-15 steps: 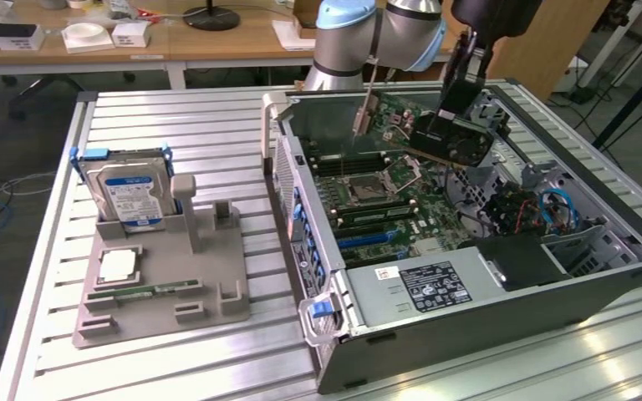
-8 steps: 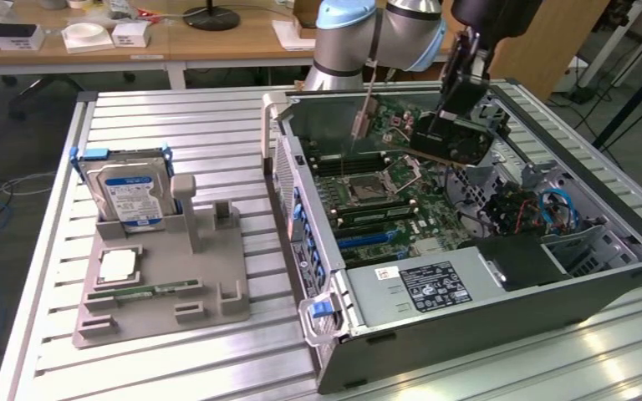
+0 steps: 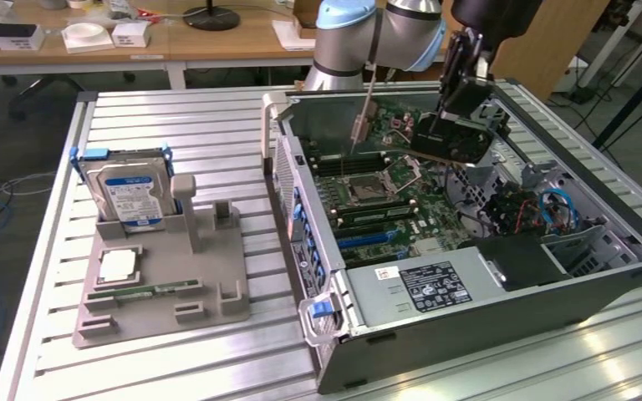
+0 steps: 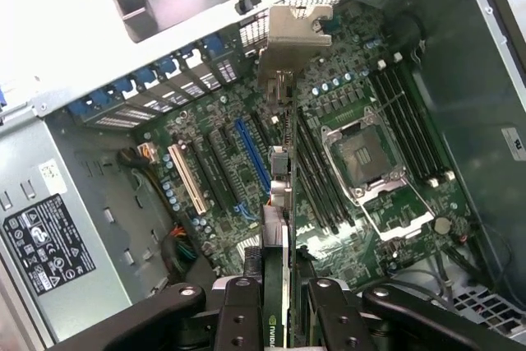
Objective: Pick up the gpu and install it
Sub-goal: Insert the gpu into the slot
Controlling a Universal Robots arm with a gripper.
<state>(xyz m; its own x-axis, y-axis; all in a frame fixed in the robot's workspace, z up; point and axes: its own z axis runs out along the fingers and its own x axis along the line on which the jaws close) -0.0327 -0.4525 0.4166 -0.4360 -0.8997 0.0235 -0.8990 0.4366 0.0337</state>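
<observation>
My gripper (image 3: 463, 113) is shut on the gpu (image 3: 450, 139) and holds it in the air over the open computer case (image 3: 588, 284). In the exterior view the card's black cooler faces the camera and its silver end bracket (image 3: 364, 117) hangs toward the case's rear wall. The wrist view looks along the gpu (image 4: 281, 170) edge-on, its bracket (image 4: 292, 32) at the far end and my black fingers (image 4: 237, 311) pressed on both faces. Beneath the card lies the motherboard (image 4: 329, 121), and the blue expansion slot (image 4: 251, 152) runs just beside the card's line. Card and board stay apart.
The case lies on its side on the slatted aluminium table (image 3: 176, 125), with a power supply (image 3: 433, 284) at its near end and cables (image 3: 550, 209) at the exterior view's right. A grey fixture (image 3: 165, 292) holds a hard drive (image 3: 129, 194), a processor chip (image 3: 118, 266) and a memory strip (image 3: 148, 291).
</observation>
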